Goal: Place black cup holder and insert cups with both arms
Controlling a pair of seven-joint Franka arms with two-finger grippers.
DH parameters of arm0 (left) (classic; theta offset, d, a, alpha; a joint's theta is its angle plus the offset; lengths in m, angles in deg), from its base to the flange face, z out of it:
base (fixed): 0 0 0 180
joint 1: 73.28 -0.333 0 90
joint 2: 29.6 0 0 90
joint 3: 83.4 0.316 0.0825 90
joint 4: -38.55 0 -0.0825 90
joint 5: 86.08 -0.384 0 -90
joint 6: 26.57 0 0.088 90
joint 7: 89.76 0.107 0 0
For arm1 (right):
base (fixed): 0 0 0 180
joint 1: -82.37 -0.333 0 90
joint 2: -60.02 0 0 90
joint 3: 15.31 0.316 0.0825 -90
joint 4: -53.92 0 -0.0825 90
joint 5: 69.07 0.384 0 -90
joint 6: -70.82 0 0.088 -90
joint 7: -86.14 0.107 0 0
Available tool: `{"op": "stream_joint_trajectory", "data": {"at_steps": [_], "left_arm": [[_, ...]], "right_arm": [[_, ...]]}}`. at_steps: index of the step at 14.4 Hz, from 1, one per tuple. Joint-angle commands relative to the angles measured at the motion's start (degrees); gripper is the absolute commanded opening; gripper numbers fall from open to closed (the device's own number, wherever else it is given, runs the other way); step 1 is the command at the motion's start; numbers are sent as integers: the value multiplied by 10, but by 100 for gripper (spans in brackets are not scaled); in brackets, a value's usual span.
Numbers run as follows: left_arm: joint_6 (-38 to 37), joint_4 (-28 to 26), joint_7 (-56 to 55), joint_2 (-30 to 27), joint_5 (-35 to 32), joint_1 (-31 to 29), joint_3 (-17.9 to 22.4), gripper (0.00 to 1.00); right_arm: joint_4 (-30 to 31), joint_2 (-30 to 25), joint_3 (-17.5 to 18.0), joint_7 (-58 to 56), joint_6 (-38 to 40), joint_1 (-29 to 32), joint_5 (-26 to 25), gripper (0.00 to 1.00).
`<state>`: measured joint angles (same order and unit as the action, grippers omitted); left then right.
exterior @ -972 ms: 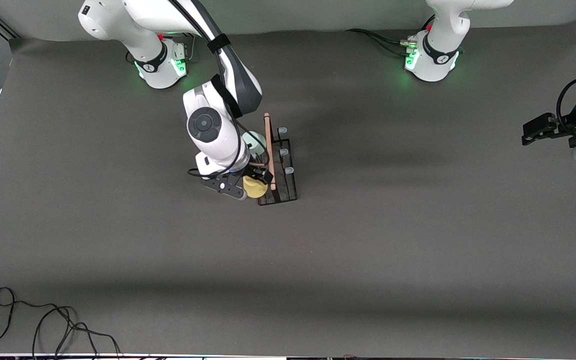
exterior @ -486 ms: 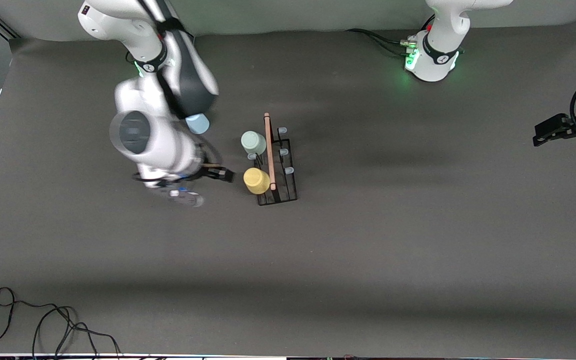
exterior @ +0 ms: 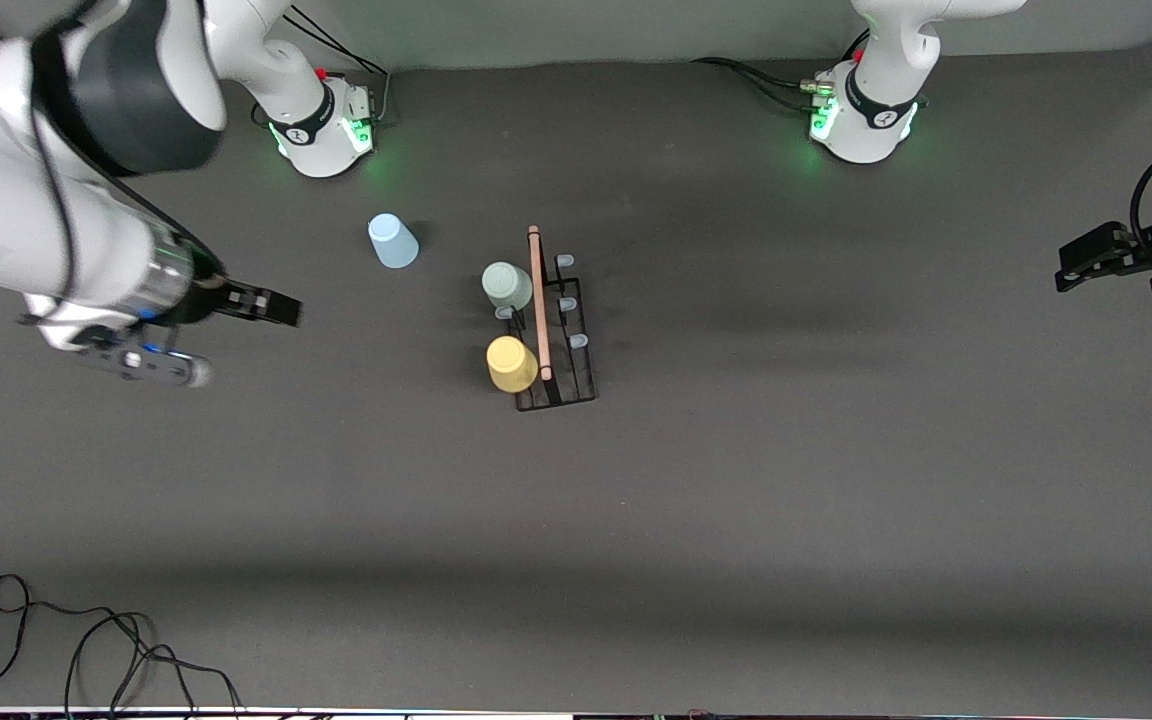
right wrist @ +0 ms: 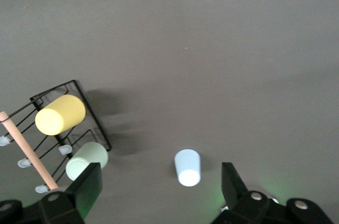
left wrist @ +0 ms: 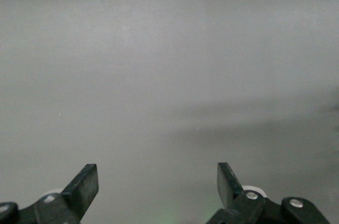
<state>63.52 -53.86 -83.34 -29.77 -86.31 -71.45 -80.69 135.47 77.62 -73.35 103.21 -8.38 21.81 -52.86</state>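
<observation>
The black cup holder (exterior: 576, 385) stands mid-table, its wooden rod (exterior: 538, 300) on top. The yellow cup (exterior: 512, 363) and the grey-green cup (exterior: 507, 285) sit on pegs on its side toward the right arm's end. The light blue cup (exterior: 392, 241) stands alone on the table, apart from the holder. My right gripper (exterior: 281, 308) is open and empty, up over the table toward the right arm's end. Its wrist view shows the gripper (right wrist: 160, 181), blue cup (right wrist: 187, 167), yellow cup (right wrist: 60, 114), grey-green cup (right wrist: 86, 160) and holder (right wrist: 98, 126). My left gripper (exterior: 1071, 268) (left wrist: 157, 181) waits open and empty at the left arm's end.
The arm bases (exterior: 321, 130) (exterior: 861, 125) stand along the edge farthest from the front camera. A loose black cable (exterior: 86, 650) lies at the near corner on the right arm's end. Grey mat (exterior: 736, 500) covers the table.
My right gripper let go of the yellow cup on the holder and swung away toward the right arm's end, uncovering the blue cup. The left gripper barely moved.
</observation>
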Motion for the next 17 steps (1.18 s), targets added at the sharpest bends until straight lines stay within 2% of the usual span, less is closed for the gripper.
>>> {"op": "stream_joint_trajectory", "data": {"at_steps": [1,3,7,10,11,14,17], "left_arm": [[-4,6,0,-8,7,6,-1,100],[-9,6,-2,-9,8,7,-2,100],[-17,4,-4,-10,5,5,-6,100],[-18,4,-4,-14,4,1,-5,100],[-18,3,-4,-14,4,0,-5,100],[-20,3,-4,-14,5,-1,-4,100],[-20,2,-2,-14,7,-1,-3,100]], "right_arm": [[-40,11,-37,-41,33,1,-10,100],[-43,1,-63,-62,43,1,-10,100],[-39,-5,-87,-108,57,7,-20,100],[-40,-14,-32,-115,65,61,-27,100],[-40,-24,3,-115,65,86,-46,100],[-36,-66,194,-115,64,223,-134,100],[-26,-85,329,-115,63,347,-152,100]]}}
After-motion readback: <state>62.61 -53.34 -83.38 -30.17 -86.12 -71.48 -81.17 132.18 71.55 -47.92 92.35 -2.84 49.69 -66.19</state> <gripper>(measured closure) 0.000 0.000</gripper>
